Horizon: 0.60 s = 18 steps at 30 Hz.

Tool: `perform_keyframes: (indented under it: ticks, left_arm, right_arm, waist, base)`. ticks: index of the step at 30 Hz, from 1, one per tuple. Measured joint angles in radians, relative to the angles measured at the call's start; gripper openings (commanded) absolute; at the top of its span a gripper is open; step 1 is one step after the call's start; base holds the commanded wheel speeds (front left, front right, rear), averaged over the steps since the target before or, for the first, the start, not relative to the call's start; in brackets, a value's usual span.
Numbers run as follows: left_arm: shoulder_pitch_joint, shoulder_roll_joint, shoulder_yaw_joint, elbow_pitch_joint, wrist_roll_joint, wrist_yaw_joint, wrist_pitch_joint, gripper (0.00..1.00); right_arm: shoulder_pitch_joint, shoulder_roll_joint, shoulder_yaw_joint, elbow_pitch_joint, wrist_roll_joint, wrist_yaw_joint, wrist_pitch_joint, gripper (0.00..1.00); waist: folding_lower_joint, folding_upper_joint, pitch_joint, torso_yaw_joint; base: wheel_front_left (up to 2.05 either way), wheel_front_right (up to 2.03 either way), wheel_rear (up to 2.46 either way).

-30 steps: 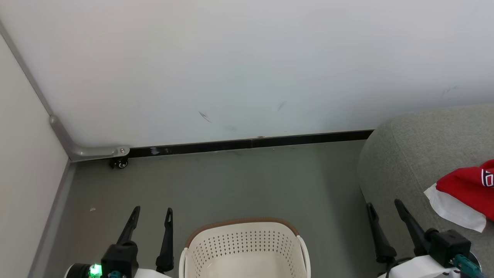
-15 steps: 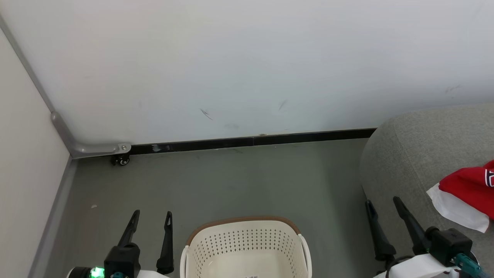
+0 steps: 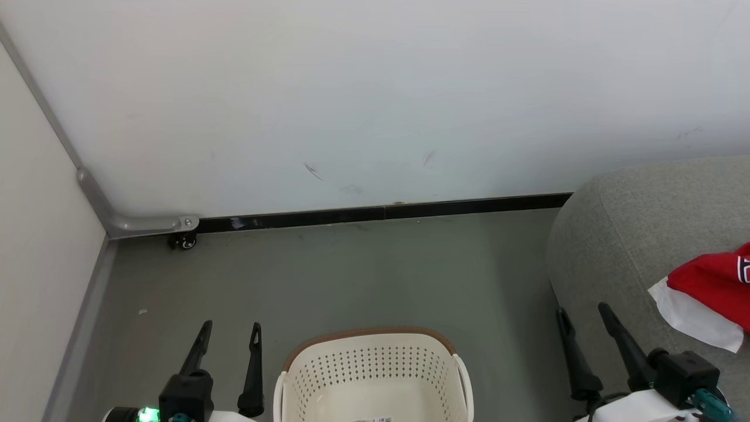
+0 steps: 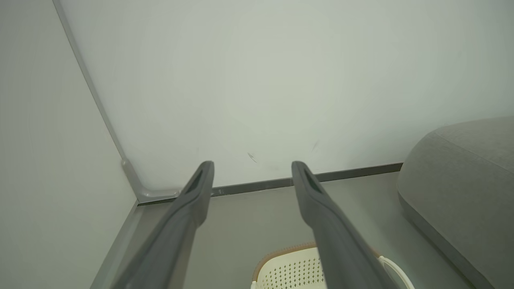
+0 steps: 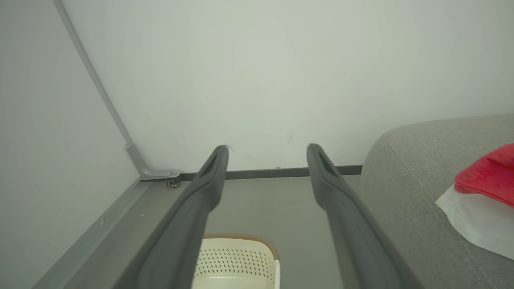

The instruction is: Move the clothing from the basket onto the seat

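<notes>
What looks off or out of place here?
Nothing major: a few dark scuffs mark the wall above the skirting. The basket stands upright on the floor; the clothing lies on the seat.

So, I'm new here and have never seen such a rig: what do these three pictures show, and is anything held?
It is a wheeled robot with two arms. The wide picture comes from its head camera, looking down; the other two come from cameras on each wrist, looking along that arm's two dark fingers. On the grey floor stands a cream basket; the part in view holds no clothes. At the right, a grey sofa bears red and white clothing. The left jaws and right jaws both stand open, holding nothing.
</notes>
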Motion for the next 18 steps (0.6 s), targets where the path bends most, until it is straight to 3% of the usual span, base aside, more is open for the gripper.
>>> perform_keyframes:
  ticks: [1, 10, 18]
  left_arm:
    - [0.000, -0.001, 0.001, 0.002, 0.000, 0.000, 0.000, 0.00]
    - [0.050, -0.028, -0.016, 0.074, -0.014, -0.004, 0.003, 0.00]
    - [0.050, -0.041, 0.001, 0.055, -0.107, -0.029, 0.017, 0.00]
  right_arm:
    - [0.000, 0.000, 0.000, 0.000, 0.000, 0.000, 0.000, 0.00]
    - [0.050, 0.009, 0.007, 0.079, 0.007, 0.000, 0.000, 0.00]
    - [0.040, 0.010, -0.013, 0.086, 0.107, 0.000, 0.020, 0.00]
  waist:
    - [0.0000, 0.0000, 0.000, 0.000]
    - [0.0000, 0.0000, 0.001, 0.000]
    - [0.0000, 0.0000, 0.004, 0.001]
  base:
    - [0.00, 0.00, 0.00]
    - [0.00, 0.00, 0.00]
    - [0.00, 0.00, 0.00]
